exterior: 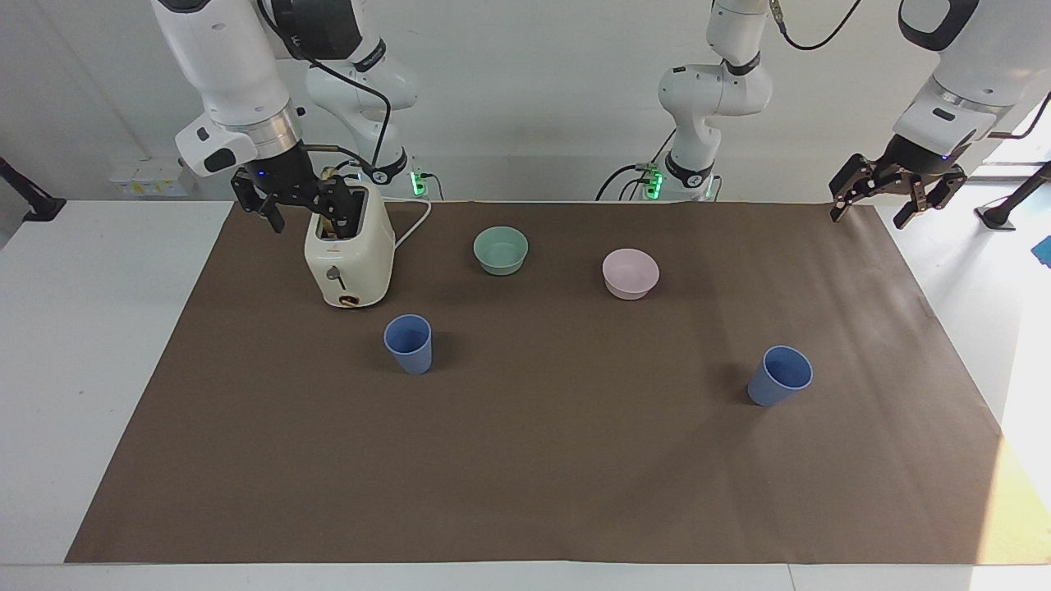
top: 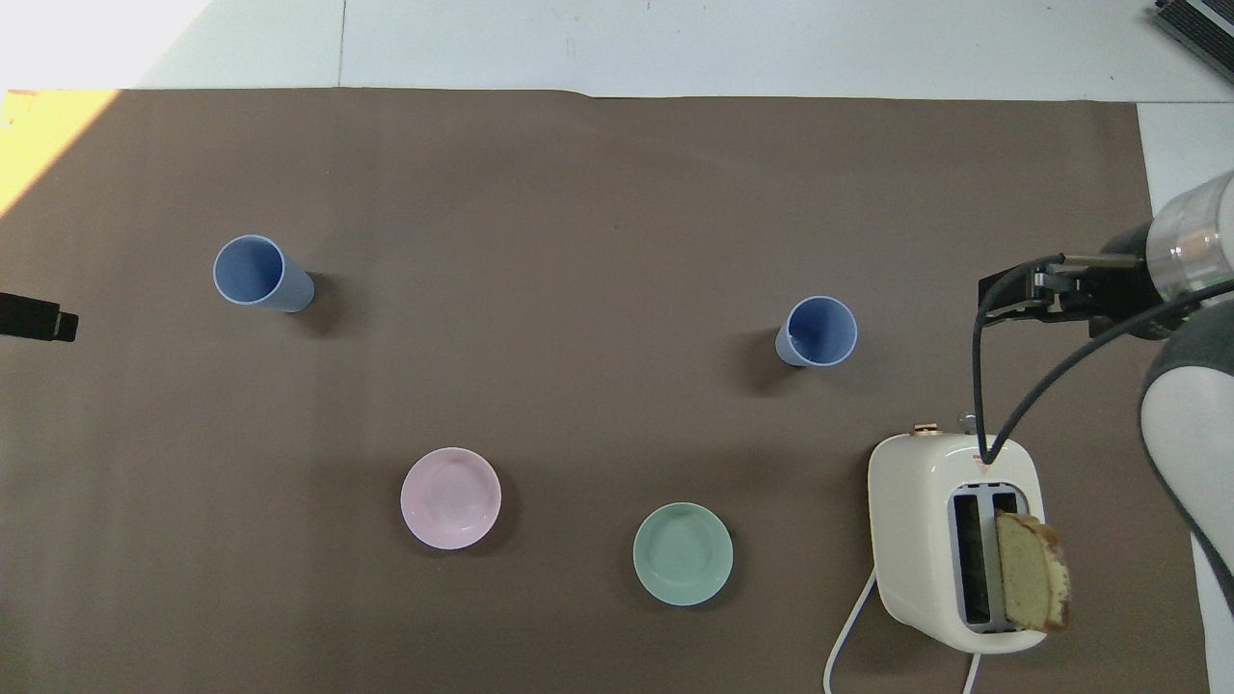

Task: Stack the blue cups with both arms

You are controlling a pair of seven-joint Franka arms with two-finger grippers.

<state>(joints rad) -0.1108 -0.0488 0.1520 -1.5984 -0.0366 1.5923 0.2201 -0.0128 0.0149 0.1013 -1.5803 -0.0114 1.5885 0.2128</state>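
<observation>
Facing view: both blue cups stand apart on the bench, one (exterior: 408, 343) beside the toaster (exterior: 349, 256), one (exterior: 779, 375) toward the left arm's end. Right gripper (exterior: 296, 205) and left gripper (exterior: 891, 195) hang open, empty. Each should descend squarely over a rim.

Overhead view: the left gripper (top: 39, 318) is mostly cut off.

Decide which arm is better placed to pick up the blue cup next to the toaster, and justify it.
The right arm. Its claw hangs open beside the toaster, close to that blue cup. The left claw waits open at the table's other end, closer to the second blue cup.
</observation>
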